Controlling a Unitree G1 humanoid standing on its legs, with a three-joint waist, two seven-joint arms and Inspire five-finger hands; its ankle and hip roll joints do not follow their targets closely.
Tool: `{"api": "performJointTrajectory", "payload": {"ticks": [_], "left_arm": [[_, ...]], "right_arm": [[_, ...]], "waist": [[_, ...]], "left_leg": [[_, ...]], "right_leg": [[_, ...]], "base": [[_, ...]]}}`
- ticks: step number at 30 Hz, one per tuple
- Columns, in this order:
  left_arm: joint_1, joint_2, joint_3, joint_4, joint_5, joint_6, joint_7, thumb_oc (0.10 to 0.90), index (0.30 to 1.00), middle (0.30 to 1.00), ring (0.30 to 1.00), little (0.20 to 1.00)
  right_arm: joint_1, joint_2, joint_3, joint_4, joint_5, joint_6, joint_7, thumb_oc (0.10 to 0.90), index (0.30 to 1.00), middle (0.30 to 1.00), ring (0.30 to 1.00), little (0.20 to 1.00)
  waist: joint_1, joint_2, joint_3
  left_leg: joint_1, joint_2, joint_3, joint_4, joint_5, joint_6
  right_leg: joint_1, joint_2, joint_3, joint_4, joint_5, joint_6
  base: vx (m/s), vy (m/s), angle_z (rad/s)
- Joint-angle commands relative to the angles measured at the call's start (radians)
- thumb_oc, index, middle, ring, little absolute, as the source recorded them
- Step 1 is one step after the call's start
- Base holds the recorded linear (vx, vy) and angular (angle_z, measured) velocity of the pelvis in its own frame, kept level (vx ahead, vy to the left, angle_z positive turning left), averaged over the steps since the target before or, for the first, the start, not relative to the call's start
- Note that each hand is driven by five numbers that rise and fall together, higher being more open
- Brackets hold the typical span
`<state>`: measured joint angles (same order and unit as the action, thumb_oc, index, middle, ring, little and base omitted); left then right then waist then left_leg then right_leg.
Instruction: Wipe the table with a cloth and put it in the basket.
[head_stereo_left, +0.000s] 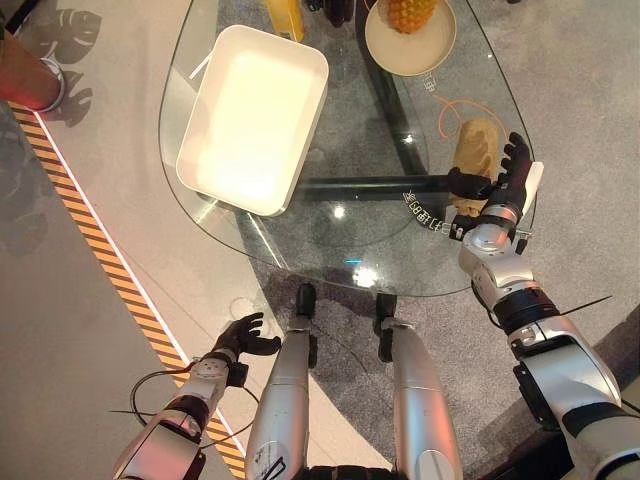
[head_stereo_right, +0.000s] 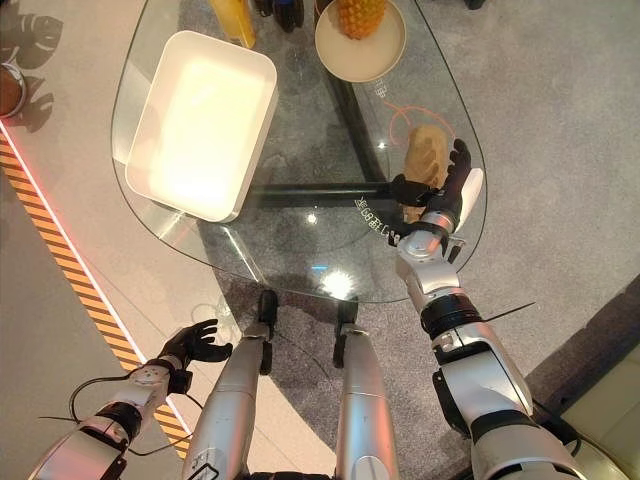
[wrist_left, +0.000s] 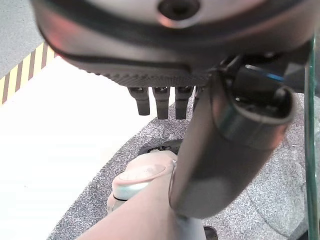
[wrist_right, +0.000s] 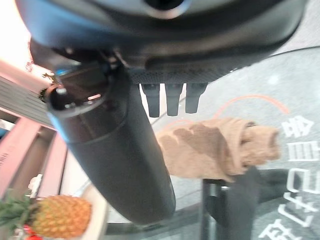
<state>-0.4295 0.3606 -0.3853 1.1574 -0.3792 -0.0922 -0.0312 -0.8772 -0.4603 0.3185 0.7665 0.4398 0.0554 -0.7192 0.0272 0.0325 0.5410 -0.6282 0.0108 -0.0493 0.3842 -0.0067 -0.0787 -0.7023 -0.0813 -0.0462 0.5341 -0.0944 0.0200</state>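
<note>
We take the glass table (head_stereo_left: 300, 245) as our landmark. On its right side, near the edge, we see the tan cloth (head_stereo_left: 478, 150) lying bunched on the glass. The right hand (head_stereo_left: 500, 185) is at the cloth's near end: the thumb comes across the near part of the cloth from one side and the fingers reach up along its right flank, but the hand is open above the cloth, not clasping it. In the right wrist view the cloth (wrist_right: 215, 147) shows past the hand's fingers (wrist_right: 170, 100), which point down toward it, and the thumb hides much of the cloth's one end.

On the table's left side sits the white basket (head_stereo_left: 215, 70), a shallow rectangular tub tilted to the table's outline; its inside is washed out by glare and we cannot read what it holds. At the table's far edge a pale plate (head_stereo_left: 375, 45) carries a pineapple (head_stereo_left: 410, 12), cut off by the frame.

The left hand (head_stereo_left: 243, 337) hangs below the table's near edge, off the glass, over the floor by a yellow-and-black striped line (head_stereo_left: 110, 250), its fingers loosely spread and holding nothing.
</note>
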Motion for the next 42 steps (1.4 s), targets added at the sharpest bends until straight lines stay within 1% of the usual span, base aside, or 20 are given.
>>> {"api": "performJointTrajectory", "payload": {"ticks": [1, 4, 8, 16, 20, 32, 40, 42], "left_arm": [[0.053, -0.028, -0.012, -0.001, 0.005, 0.009, 0.005, 0.8, 0.9, 0.9, 0.9, 0.9], [0.05, -0.032, -0.018, 0.004, 0.005, 0.005, 0.005, 0.8, 0.9, 0.9, 0.9, 0.9], [0.047, -0.035, -0.032, 0.002, -0.004, 0.007, 0.012, 0.8, 0.9, 0.9, 0.9, 0.9], [0.042, -0.04, -0.047, 0.004, -0.016, 0.002, 0.011, 0.8, 0.9, 0.9, 0.9, 0.9], [0.038, -0.042, -0.051, 0.0, -0.017, 0.007, 0.011, 0.8, 0.9, 0.9, 0.9, 0.9], [0.033, -0.049, -0.059, 0.0, -0.019, 0.004, 0.01, 0.8, 0.9, 0.9, 0.9, 0.9], [0.031, -0.052, -0.061, 0.008, -0.016, 0.001, 0.01, 0.8, 0.9, 0.9, 0.9, 0.9], [0.029, -0.05, -0.064, 0.008, -0.018, 0.001, 0.009, 0.8, 0.9, 0.9, 0.9, 0.9]], "right_arm": [[-0.101, -0.05, 0.018, -0.004, -0.029, -0.011, -0.03, 0.8, 0.9, 0.9, 0.9, 0.9], [-0.128, -0.051, 0.033, 0.037, -0.049, 0.011, -0.066, 0.8, 0.9, 0.9, 0.9, 0.9], [-0.159, -0.058, 0.042, 0.09, -0.076, 0.024, -0.104, 0.8, 0.9, 0.9, 0.9, 0.9], [-0.199, -0.068, 0.052, 0.173, -0.094, 0.027, -0.117, 0.8, 0.9, 0.9, 0.9, 0.9], [-0.206, -0.066, 0.056, 0.193, -0.103, 0.03, -0.112, 0.8, 0.9, 0.9, 0.9, 0.9], [-0.206, -0.052, 0.066, 0.236, -0.093, 0.064, -0.098, 0.8, 0.9, 0.9, 0.9, 0.9], [-0.199, -0.041, 0.067, 0.264, -0.087, 0.053, -0.07, 0.8, 0.9, 0.9, 0.9, 0.9], [-0.204, -0.04, 0.072, 0.268, -0.082, 0.06, -0.059, 0.8, 0.9, 0.9, 0.9, 0.9]], "waist": [[0.005, 0.033, -0.021], [0.011, 0.037, -0.021], [0.017, 0.044, -0.021], [0.023, 0.059, -0.021], [0.024, 0.063, -0.021], [0.028, 0.069, -0.021], [0.029, 0.072, -0.021], [0.03, 0.072, -0.021]], "left_leg": [[-0.002, -0.05, 0.065, 0.055, -0.047, 0.048], [-0.003, -0.052, 0.062, 0.053, -0.046, 0.048], [-0.004, -0.054, 0.062, 0.049, -0.043, 0.049], [-0.009, -0.059, 0.063, 0.047, -0.041, 0.052], [-0.011, -0.06, 0.063, 0.045, -0.04, 0.053], [-0.016, -0.062, 0.064, 0.037, -0.035, 0.055], [-0.014, -0.064, 0.062, 0.031, -0.03, 0.056], [-0.017, -0.064, 0.062, 0.03, -0.028, 0.056]], "right_leg": [[0.062, 0.042, -0.039, -0.033, -0.02, -0.027], [0.06, 0.042, -0.043, -0.031, -0.02, -0.027], [0.056, 0.04, -0.047, -0.03, -0.018, -0.024], [0.043, 0.037, -0.049, -0.025, -0.017, -0.021], [0.039, 0.036, -0.05, -0.024, -0.016, -0.02], [0.029, 0.038, -0.053, -0.023, -0.014, -0.02], [0.029, 0.037, -0.057, -0.027, -0.011, -0.019], [0.026, 0.037, -0.058, -0.027, -0.009, -0.019]], "base": [[0.0, 0.0, 0.0], [0.0, 0.0, 0.0], [0.0, 0.0, 0.0], [0.0, 0.0, 0.0], [0.0, 0.0, 0.0], [0.0, 0.0, 0.0], [0.0, 0.0, 0.0], [0.0, 0.0, 0.0]]}}
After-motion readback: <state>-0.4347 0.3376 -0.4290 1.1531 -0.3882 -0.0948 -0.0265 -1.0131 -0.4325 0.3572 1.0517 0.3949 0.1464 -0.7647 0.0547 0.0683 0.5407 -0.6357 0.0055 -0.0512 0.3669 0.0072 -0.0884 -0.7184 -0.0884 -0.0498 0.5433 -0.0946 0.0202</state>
